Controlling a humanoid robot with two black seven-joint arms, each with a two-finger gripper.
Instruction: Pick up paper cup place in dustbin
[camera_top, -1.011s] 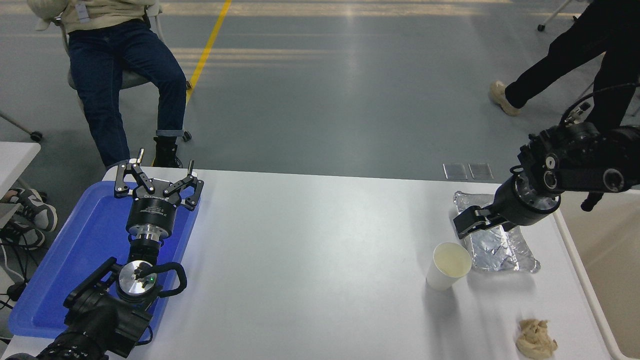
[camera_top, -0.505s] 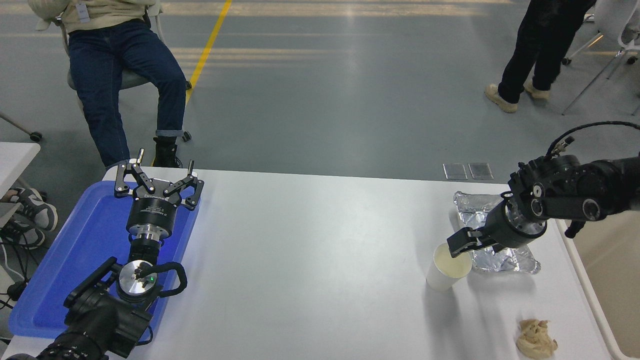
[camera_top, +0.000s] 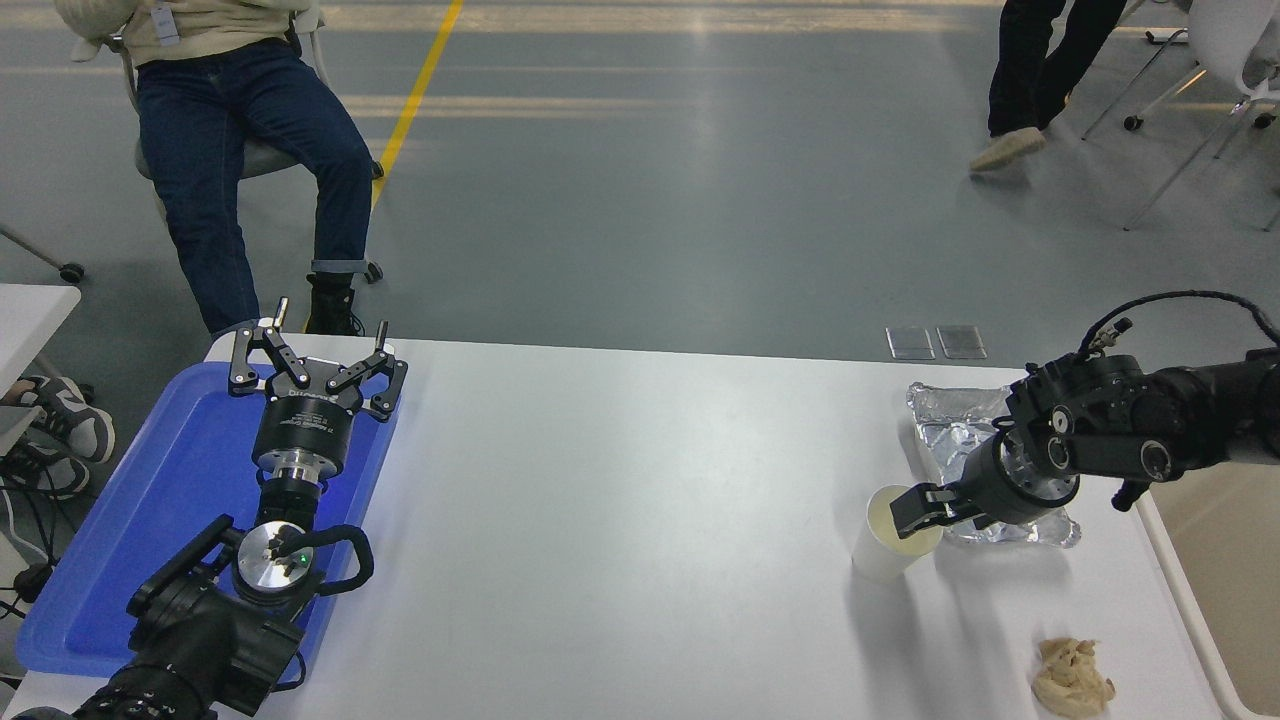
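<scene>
A smooth, matt white table (camera_top: 640, 480) holds a white paper cup (camera_top: 885, 545) with a pale cream inside. Beside it lies a crinkled, shiny silver foil tray (camera_top: 950, 440). A rough, lumpy beige wad (camera_top: 1072, 680) sits nearer. At the far left is a glossy blue plastic tray (camera_top: 180, 480). Both grippers, left (camera_top: 318, 362) and right (camera_top: 915, 510), look like matt black metal, the left wrist ringed with bright polished metal.

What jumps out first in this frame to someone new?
The right gripper reaching from the right edge, its tip over the mouth of the upright paper cup, beside a crinkled foil tray. Then the blue tray at the table's left, with the left gripper parked open above it.
</scene>
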